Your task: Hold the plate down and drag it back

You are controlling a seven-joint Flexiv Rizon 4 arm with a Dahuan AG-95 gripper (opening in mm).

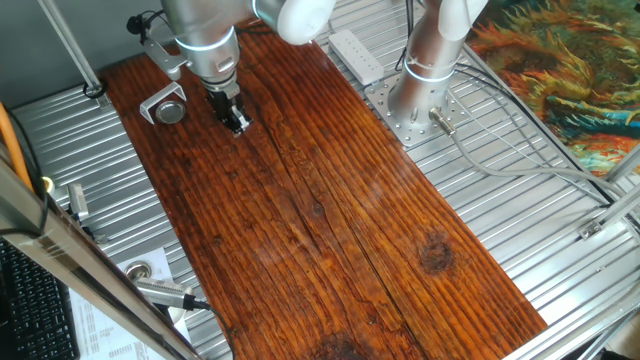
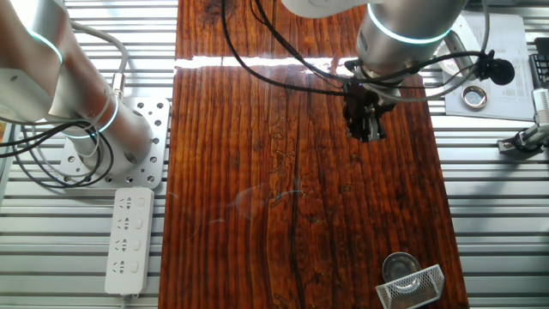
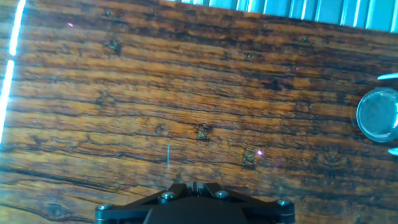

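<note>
The plate (image 1: 171,112) is a small round metal disc with a shiny rim and dark grey centre. It lies on the wooden board inside the open side of a bent silver bracket (image 1: 160,100). It also shows in the other fixed view (image 2: 398,265) and at the right edge of the hand view (image 3: 378,116). My gripper (image 1: 237,124) hangs over the board to the right of the plate, apart from it, with its jaws pressed together and nothing between them. It shows too in the other fixed view (image 2: 367,129) and in the hand view (image 3: 194,185).
The wooden board (image 1: 330,220) lies on a ribbed metal table. The second arm's base (image 1: 425,95) and a white power strip (image 1: 355,55) stand past the board's far edge. A metal ring (image 1: 139,269) and papers lie at the near left.
</note>
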